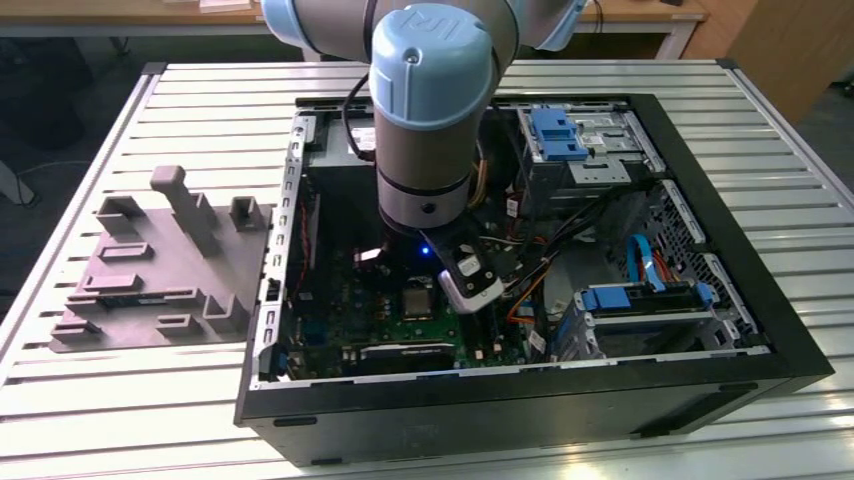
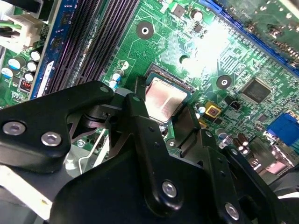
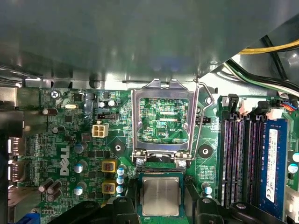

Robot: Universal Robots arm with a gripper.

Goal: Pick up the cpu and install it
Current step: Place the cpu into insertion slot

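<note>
Two black fingers (image 3: pixel 122 210) of the gripper (image 3: pixel 161 207) stand closed on either side of the cpu (image 3: pixel 160 195), clasping it. The cpu lies flat in its socket on the green motherboard (image 3: pixel 65 135). Just beyond it the metal socket frame (image 3: pixel 162 116) is hinged open, its wire lever (image 3: pixel 202 112) alongside, and memory slots (image 3: pixel 240 158) run close by. The exterior view adds the open computer case (image 1: pixel 534 400) on the slatted worktop (image 1: pixel 80 390), the arm (image 1: pixel 427 110) reaching in from above, and a grey moulded tray (image 1: pixel 160 270) at the exterior view's left.
</note>
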